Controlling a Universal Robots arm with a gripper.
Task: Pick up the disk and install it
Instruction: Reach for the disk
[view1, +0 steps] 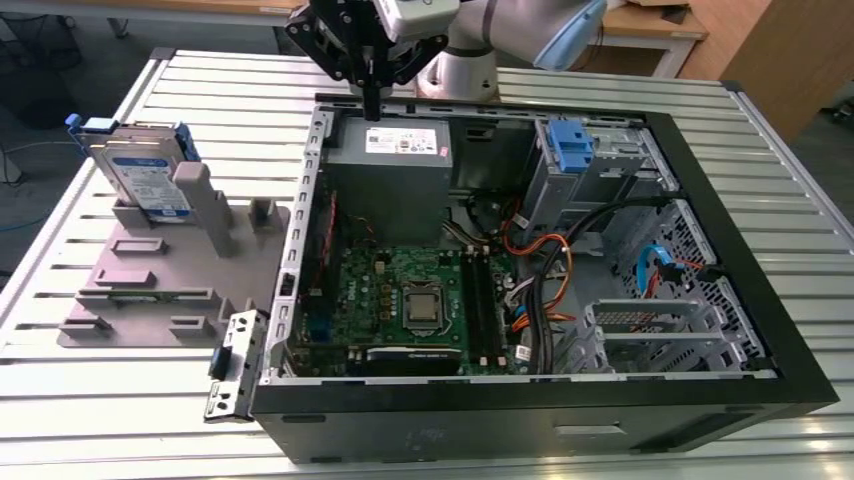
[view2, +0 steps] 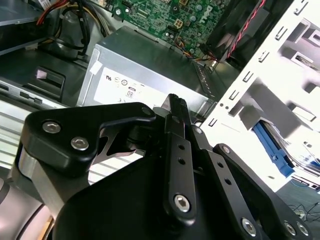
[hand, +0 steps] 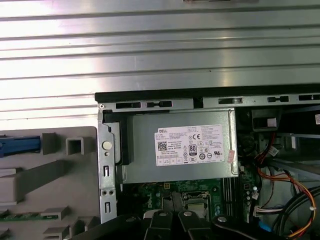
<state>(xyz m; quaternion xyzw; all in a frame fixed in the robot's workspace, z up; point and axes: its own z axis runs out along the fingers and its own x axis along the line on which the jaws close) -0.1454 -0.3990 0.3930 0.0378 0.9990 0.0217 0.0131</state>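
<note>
While the disk (view1: 142, 168) stands upright in the grey holder (view1: 154, 285) on the bench (view1: 80, 400), the gripper (view1: 372, 105) hovers over the power supply (view1: 400, 175), fingers (view2: 176, 112) together and empty: pickup and installation both undone.

A: What sort of place is shown?

B: A robotics lab or assembly workshop is indicated. An open desktop computer case (view1: 534, 430) is laid on its side on a slatted aluminium table (view1: 601, 85), with the motherboard (view1: 387, 290) and power supply (view1: 394, 165) exposed.

A: What else can be cited?

B: A robot arm (view1: 521, 30) is mounted at the table's far side, and a grey moulded fixture plate (view1: 147, 285) is set just beside the case — the disk (view1: 140, 170) is stood upright in it. Wooden desks (view1: 661, 25) are seen behind the table, and loose cables (view1: 27, 40) on the floor at the exterior view's left.
</note>
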